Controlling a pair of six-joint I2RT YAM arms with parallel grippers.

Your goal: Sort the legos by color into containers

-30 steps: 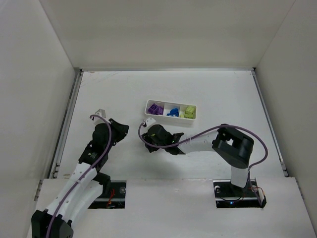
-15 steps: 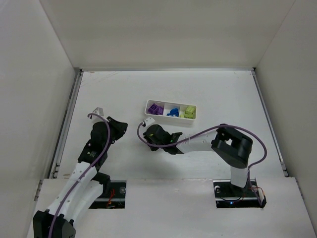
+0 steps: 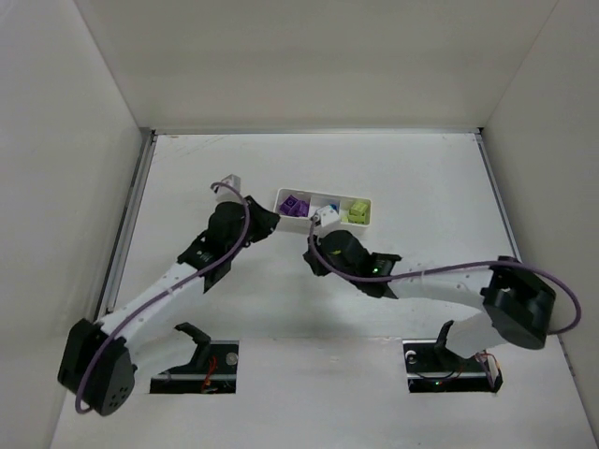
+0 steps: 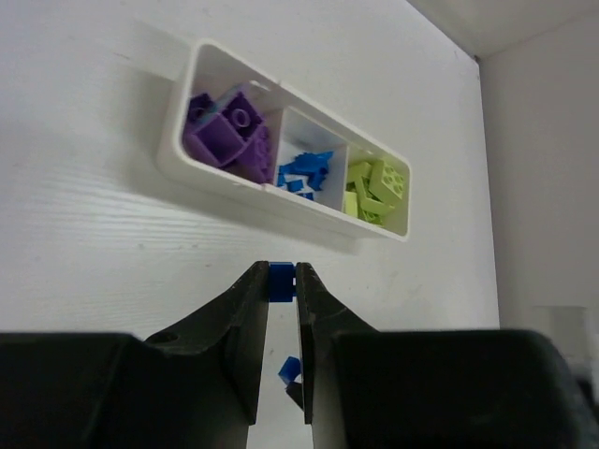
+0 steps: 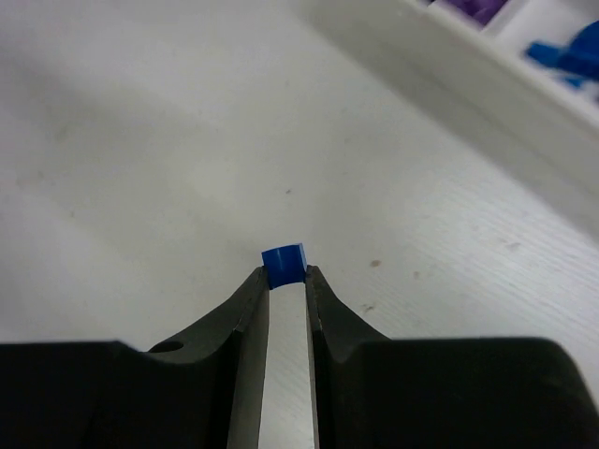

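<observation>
step: carry to drop; both arms loaded with blue, headed for the tray [image 3: 281, 195].
left gripper [image 4: 283, 281]: fingers clamped on left brick [image 4: 282, 277], tiny, blue, right at the tips.
right gripper [image 5: 284, 273]: fingers pinched on right brick [image 5: 284, 263], blue, held over the table [image 5: 140, 140].
bins: purple bin [image 4: 225, 136] at the 9 o'clock end, blue bin [image 4: 304, 170] in the middle, green bin [image 4: 379, 187] at the 3 o'clock end.
left target: blue bin at 12 to 1 o'clock of the tips, near; the tray's near wall lies between.
right target: tray at 1 to 2 o'clock in the wrist view, near.
next move: likely go forward over the near rim, centre on the blue bin, then open the fingers.
risk: both heads crowd the same bin; probably take turns.
edges: thin dividers; drift to 9 lands in purple, drift to 3 in green.
room: bare table at 12 beyond the tray and out to 9 and 3; walls well apart.
stray: none; blue bit [image 4: 290, 368] low between the left fingers is the right brick in the right gripper's tips.
</observation>
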